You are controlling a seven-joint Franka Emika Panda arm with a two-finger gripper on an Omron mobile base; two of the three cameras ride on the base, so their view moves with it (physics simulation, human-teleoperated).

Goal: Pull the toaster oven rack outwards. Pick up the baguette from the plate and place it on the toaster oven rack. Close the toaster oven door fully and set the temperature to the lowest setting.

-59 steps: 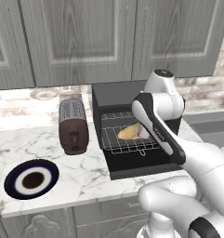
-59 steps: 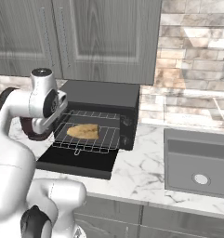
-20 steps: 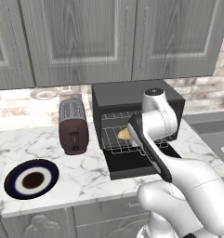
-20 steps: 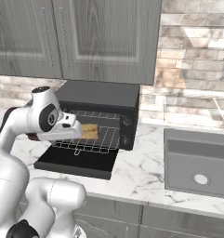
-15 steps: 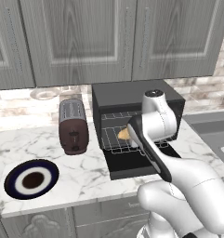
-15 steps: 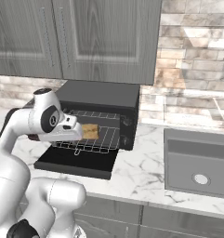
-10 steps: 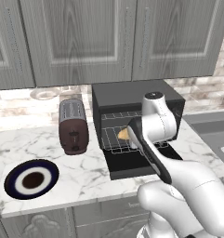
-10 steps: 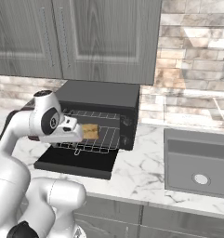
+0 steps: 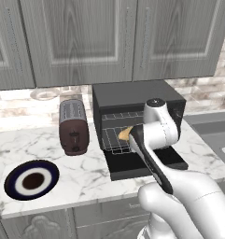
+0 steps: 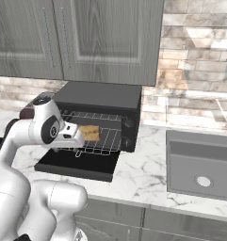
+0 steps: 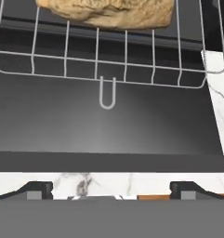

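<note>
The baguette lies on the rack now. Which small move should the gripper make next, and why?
Probably move the open gripper against the front edge of the toaster oven rack to push it in: the baguette already rests on the pulled-out toaster oven rack, and the door lies flat open.

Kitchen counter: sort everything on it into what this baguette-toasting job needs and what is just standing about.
Part of the job:
toaster oven
toaster oven rack, pulled out
baguette, lying on the rack
toaster oven door, folded down open
plate, now bare
gripper, open

Just standing about:
slot toaster
sink
upper cabinets
</note>
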